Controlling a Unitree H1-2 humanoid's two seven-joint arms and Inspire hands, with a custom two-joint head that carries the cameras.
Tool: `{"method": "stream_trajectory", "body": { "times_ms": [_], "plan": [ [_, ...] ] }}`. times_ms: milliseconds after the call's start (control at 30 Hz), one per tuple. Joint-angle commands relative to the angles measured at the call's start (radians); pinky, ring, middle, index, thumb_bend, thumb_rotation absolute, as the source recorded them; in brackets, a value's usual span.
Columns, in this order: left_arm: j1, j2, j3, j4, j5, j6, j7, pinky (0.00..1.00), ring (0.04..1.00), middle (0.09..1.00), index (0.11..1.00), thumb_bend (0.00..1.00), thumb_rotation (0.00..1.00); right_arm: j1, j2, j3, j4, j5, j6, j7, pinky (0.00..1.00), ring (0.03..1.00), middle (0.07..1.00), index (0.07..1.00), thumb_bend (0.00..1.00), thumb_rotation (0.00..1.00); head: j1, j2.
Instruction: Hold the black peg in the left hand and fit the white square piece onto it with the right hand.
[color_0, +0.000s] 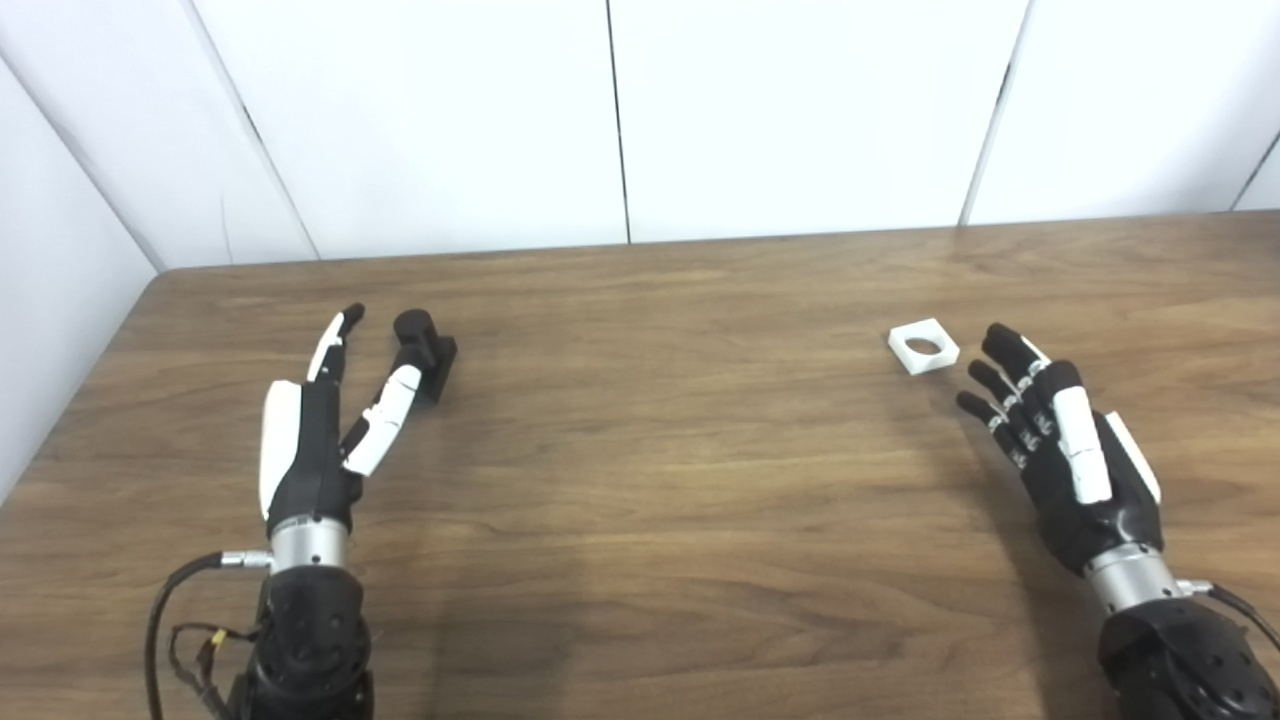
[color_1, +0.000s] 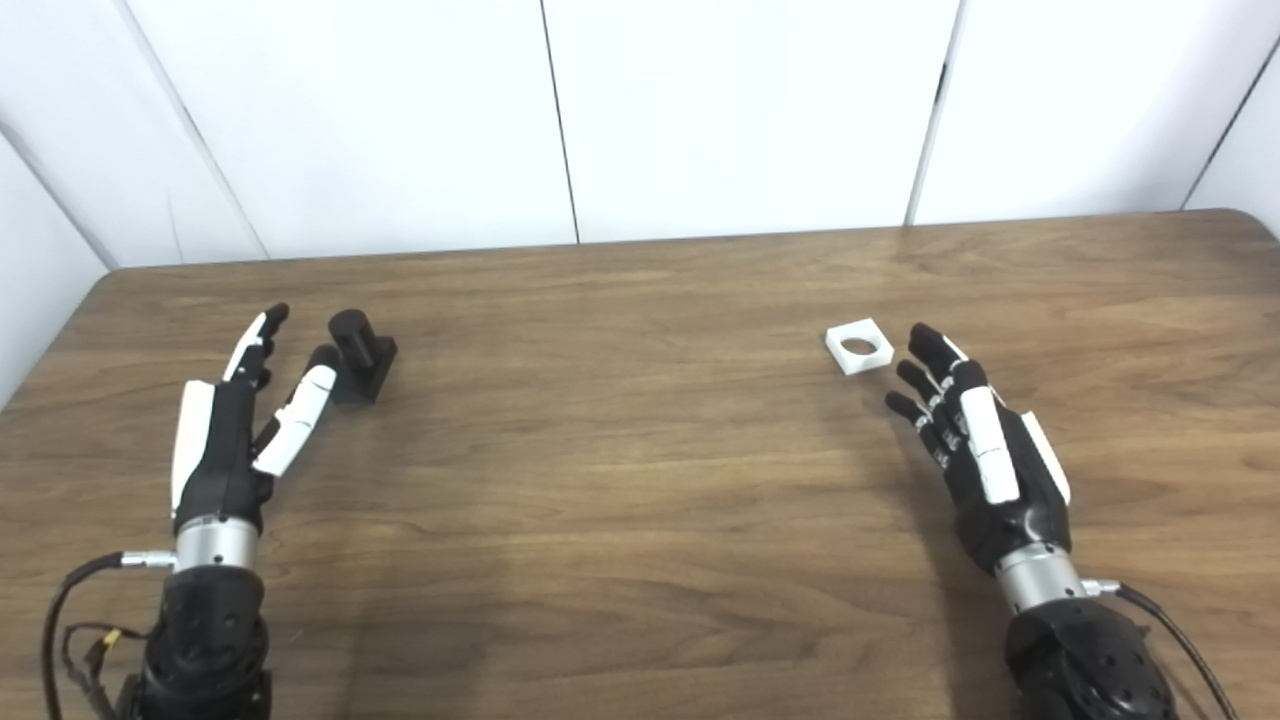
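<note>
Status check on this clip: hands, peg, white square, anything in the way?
Left hand open, fingers beside black peg, no grip. Right hand open, just short of white square piece, lying flat on table. Nothing between them.

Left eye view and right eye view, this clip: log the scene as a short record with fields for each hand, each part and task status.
left hand: open, fingers spread, beside the black peg
right hand: open, just short of the white square piece
black peg: upright on its base, on the table
white square piece: flat on the table, round hole up
task status: nothing grasped yet
</note>
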Motion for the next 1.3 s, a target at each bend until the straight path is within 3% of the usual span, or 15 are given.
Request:
{"method": "stream_trajectory", "body": {
  "times_ms": [0, 167, 567, 1133, 1267],
  "plan": [
    [-0.053, 0.030, -0.018, -0.004, 0.081, 0.004, 0.026, 0.95, 0.998, 0.981, 0.931, 0.63, 0.64, -0.028, 0.007, 0.001, -0.028, 0.001, -0.046, -0.001, 0.84, 0.921, 0.937, 0.875, 0.63, 0.81, 0.001, 0.001],
    [-0.092, 0.035, -0.032, 0.067, 0.157, 0.017, 0.051, 0.91, 1.000, 0.977, 0.914, 0.69, 0.52, -0.025, 0.007, 0.001, -0.019, -0.003, -0.053, 0.005, 0.85, 0.925, 0.935, 0.874, 0.64, 0.82, -0.001, -0.004],
    [-0.152, 0.031, -0.046, 0.187, 0.268, 0.055, 0.074, 0.85, 1.000, 0.970, 0.887, 0.83, 0.40, -0.008, -0.007, 0.004, -0.014, -0.009, -0.076, 0.022, 0.87, 0.936, 0.944, 0.887, 0.65, 0.84, 0.005, -0.012],
    [-0.226, 0.037, -0.054, 0.328, 0.285, 0.049, 0.136, 0.84, 1.000, 0.993, 0.787, 0.81, 0.37, -0.008, -0.013, 0.018, 0.009, -0.038, -0.108, 0.027, 0.87, 0.948, 0.933, 0.876, 0.67, 0.85, 0.007, -0.023],
    [-0.248, 0.050, -0.066, 0.365, 0.292, 0.052, 0.142, 0.95, 1.000, 0.999, 0.772, 0.80, 0.39, 0.000, -0.015, 0.025, 0.000, -0.054, -0.103, 0.021, 0.87, 0.950, 0.933, 0.878, 0.68, 0.86, 0.007, -0.024]
  ]
}}
